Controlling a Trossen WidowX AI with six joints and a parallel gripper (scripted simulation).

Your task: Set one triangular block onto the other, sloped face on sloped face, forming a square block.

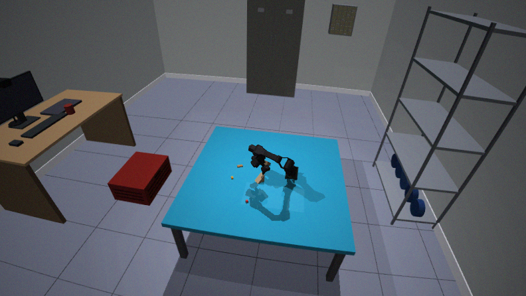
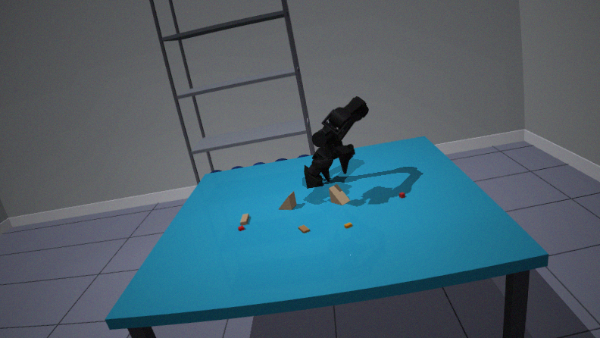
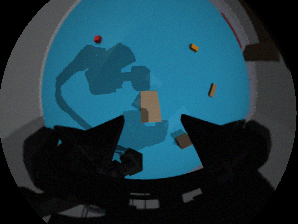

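Observation:
One triangular block (image 1: pixel 260 178) (image 2: pixel 339 195) (image 3: pixel 151 106) rests on the table with its broad sloped face showing. The other triangular block (image 1: pixel 267 163) (image 2: pixel 289 202) (image 3: pixel 183 140) stands apart from it; the arm partly hides it in the top view. My gripper (image 2: pixel 336 176) (image 3: pixel 153 117) is wide open and empty, above the table. In the wrist view the first block lies ahead between the fingertips, and the second is lower, close beside the right finger. Neither block appears touched by the fingers.
On the blue table (image 1: pixel 206 206) (image 2: pixel 377 260) lie an orange piece (image 1: pixel 232 177) (image 2: pixel 348 225) (image 3: pixel 194 47), a flat brown block (image 1: pixel 240 165) (image 2: pixel 304 228) (image 3: pixel 212 90), a red piece (image 1: pixel 246 201) (image 2: pixel 401 195) (image 3: pixel 97 39), a tan block (image 2: pixel 245 218) and another red piece (image 2: pixel 241 228).

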